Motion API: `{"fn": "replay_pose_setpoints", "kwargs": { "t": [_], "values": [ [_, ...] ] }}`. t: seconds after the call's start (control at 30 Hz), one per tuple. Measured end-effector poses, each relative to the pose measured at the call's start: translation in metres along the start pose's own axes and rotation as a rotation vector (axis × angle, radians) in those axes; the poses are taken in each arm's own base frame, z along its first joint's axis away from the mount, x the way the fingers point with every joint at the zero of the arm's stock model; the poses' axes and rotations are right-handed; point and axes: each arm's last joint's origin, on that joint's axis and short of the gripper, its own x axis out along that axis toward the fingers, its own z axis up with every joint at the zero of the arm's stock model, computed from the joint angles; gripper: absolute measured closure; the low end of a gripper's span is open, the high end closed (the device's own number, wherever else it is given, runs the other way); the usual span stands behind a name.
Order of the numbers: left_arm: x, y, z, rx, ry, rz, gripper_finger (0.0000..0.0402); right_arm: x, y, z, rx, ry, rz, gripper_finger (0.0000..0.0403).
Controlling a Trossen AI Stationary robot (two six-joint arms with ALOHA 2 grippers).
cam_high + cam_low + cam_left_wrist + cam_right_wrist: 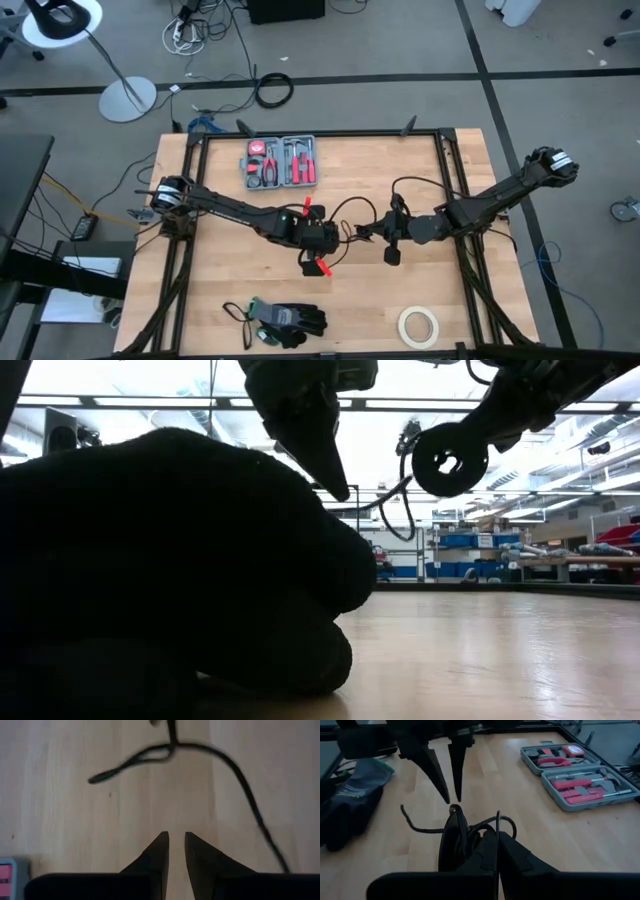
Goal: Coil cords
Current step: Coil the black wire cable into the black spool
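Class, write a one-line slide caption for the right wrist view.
Right tool shut on the black cord; left tool above it.

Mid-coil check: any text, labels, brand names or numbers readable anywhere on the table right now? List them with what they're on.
Nothing can be read.
Gloves: a pale printed mark on the cuff, too blurred to read.
Tool case: red-handled tools and a round red tape measure, no legible lettering.
Tape roll: no print visible.
Cord: plain black, no marking.
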Motion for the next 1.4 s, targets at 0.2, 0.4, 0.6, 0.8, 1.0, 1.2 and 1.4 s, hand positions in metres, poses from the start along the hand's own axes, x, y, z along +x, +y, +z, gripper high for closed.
{"fn": "replay_pose_setpoints", "kwargs": {
  "t": [0.2, 0.4, 0.6, 0.8, 1.0, 1.2, 1.4],
  "values": [
    [-0.002, -0.01, -0.001, 0.022, -0.005, -0.035, 0.0337, -0.015, -0.009, 0.007, 0.031, -0.026, 0.014, 0.0403],
    [-0.004, -0.016, 0.002, -0.007, -0.033, -0.103, 0.0337, -0.022, -0.02, 0.004, 0.054, 0.014, -0.044, 0.0403],
    [-0.003, -0.014, -0.002, -0.105, 0.016, -0.109, 0.0336, -0.02, -0.024, 0.003, 0.059, 0.028, -0.093, 0.0403],
    [0.0, -0.005, 0.0, -0.193, 0.017, -0.126, 0.0313, -0.018, -0.028, 0.003, 0.049, 0.028, -0.123, 0.0403],
    [0.001, -0.001, 0.006, -0.235, -0.038, -0.131, 0.0283, -0.016, -0.026, 0.004, 0.051, 0.015, -0.124, 0.0403],
    [0.006, 0.005, 0.008, -0.253, -0.068, -0.057, 0.0271, -0.014, -0.025, 0.009, 0.037, -0.032, -0.122, 0.0403],
    [0.012, 0.012, 0.013, -0.294, -0.113, -0.05, 0.0269, -0.013, -0.025, 0.012, 0.049, -0.058, -0.127, 0.0403]
  ]
}}
